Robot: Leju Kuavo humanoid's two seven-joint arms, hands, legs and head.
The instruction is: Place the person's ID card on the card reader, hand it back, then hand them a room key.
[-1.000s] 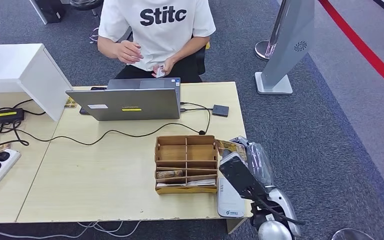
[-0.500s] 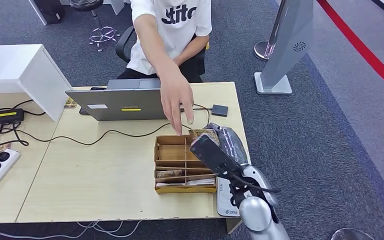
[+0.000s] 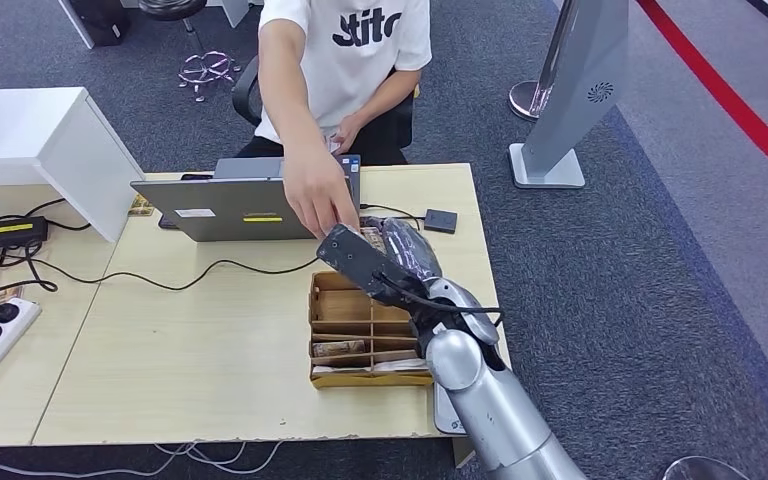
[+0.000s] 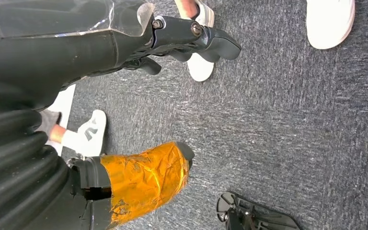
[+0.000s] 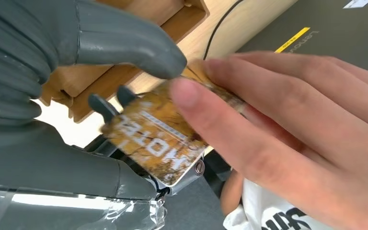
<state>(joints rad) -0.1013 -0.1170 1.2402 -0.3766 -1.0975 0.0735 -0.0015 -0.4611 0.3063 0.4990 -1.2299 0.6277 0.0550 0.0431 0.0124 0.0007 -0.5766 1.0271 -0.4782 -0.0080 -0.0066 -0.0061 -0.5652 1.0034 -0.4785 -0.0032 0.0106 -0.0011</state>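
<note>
Right arm reaches from 5 o'clock of the head view toward centre. Right hand is over the far edge of the wooden organizer, which sits at 6 o'clock of the hand on the desk. White card reader lies at the desk's near right corner, mostly hidden behind the forearm.

Right wrist view: right hand pinches the room key, an orange-brown card with pale lettering, between thick thumb and the dark fingers under it. The person's hand is already on the same card, thumb on top, fingers below.

Key relation: card sticks out of the robot's hand toward 11 o'clock in head view, long axis roughly along the reach; the person's hand meets it from that side. Judgement: release should follow once their grip is firm.

Left hand hangs over the grey carpet, fingers extended, holding nothing.

Beyond: laptop at 12 o'clock.

Unclear: the ID card; a small object in the person's other hand is too small to name. Key is barely visible in head view.
</note>
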